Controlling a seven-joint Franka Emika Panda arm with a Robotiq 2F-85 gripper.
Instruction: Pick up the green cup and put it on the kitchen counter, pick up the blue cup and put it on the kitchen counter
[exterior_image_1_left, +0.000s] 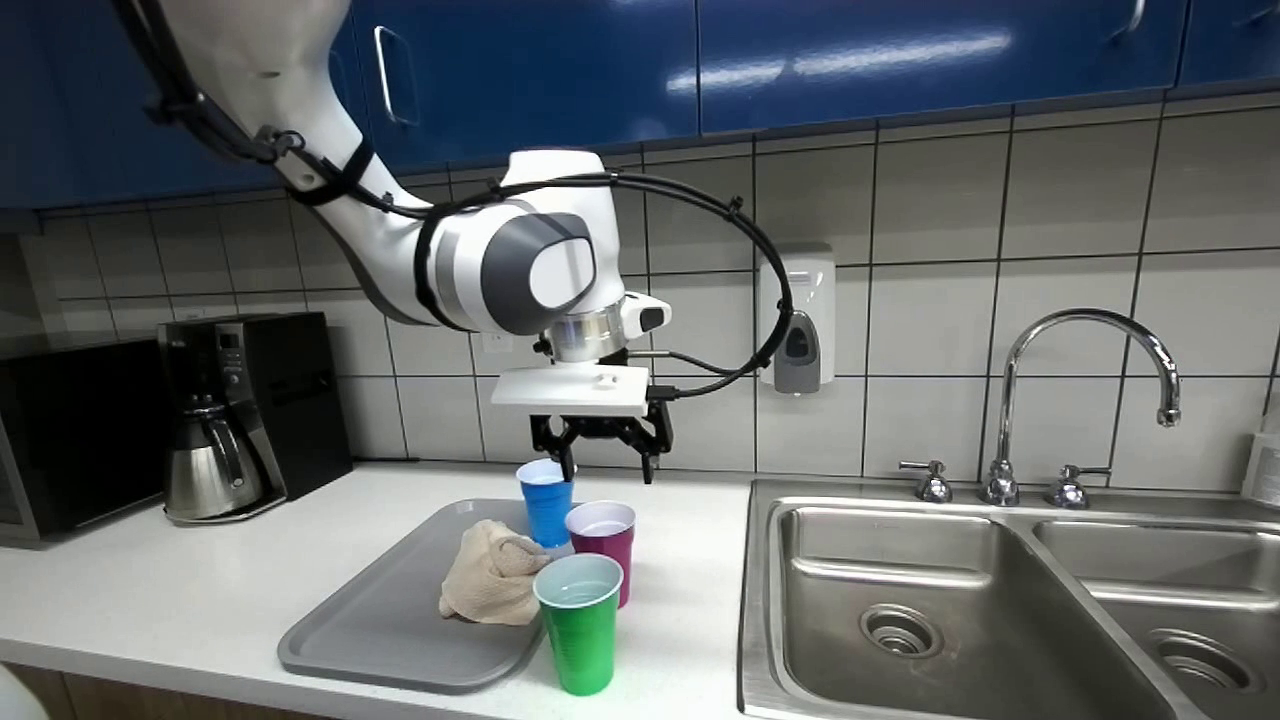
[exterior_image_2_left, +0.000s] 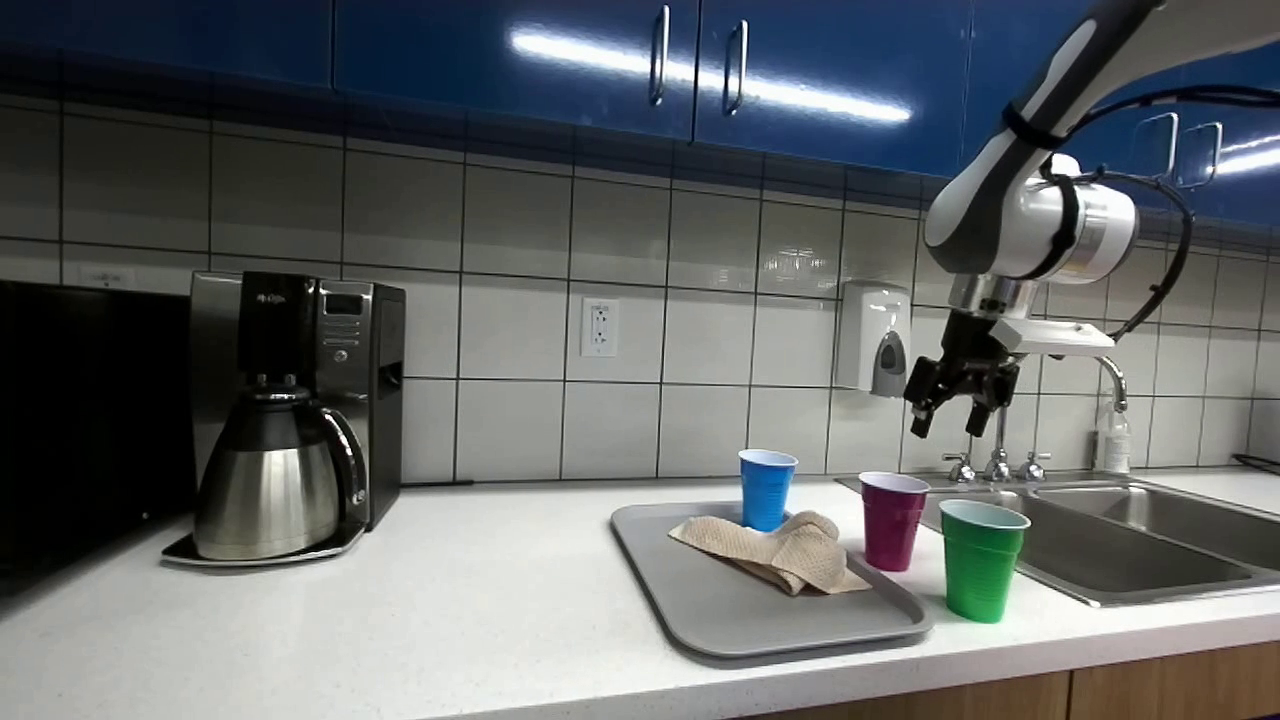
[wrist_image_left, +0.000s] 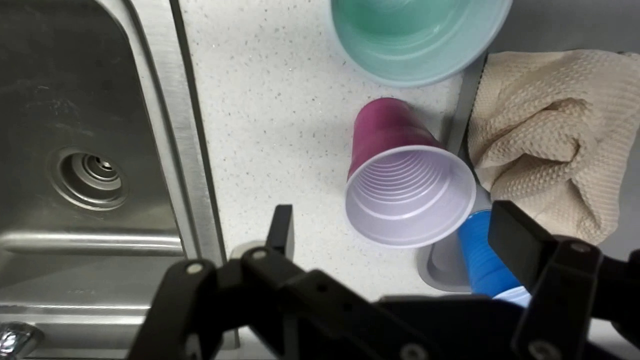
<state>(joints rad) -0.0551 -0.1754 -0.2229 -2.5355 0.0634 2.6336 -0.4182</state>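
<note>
The green cup (exterior_image_1_left: 582, 640) stands upright on the white kitchen counter (exterior_image_1_left: 680, 580), between the grey tray and the sink; it also shows in an exterior view (exterior_image_2_left: 980, 575) and, cut off, in the wrist view (wrist_image_left: 420, 50). The blue cup (exterior_image_1_left: 549, 512) stands upright on the tray's back corner (exterior_image_2_left: 765, 495). In the wrist view the blue cup (wrist_image_left: 482, 255) is partly hidden by a finger. My gripper (exterior_image_1_left: 608, 470) is open and empty, above the cups (exterior_image_2_left: 948, 425). In the wrist view its fingers (wrist_image_left: 395, 225) are wide apart.
A purple cup (exterior_image_1_left: 605, 545) stands on the counter between the blue and green cups. The grey tray (exterior_image_2_left: 700, 600) bears a crumpled tan towel (exterior_image_2_left: 790, 550). The steel double sink (exterior_image_1_left: 765, 620) with its faucet (exterior_image_1_left: 1010, 400) lies beside them. A coffee maker (exterior_image_2_left: 300, 420) stands farther along.
</note>
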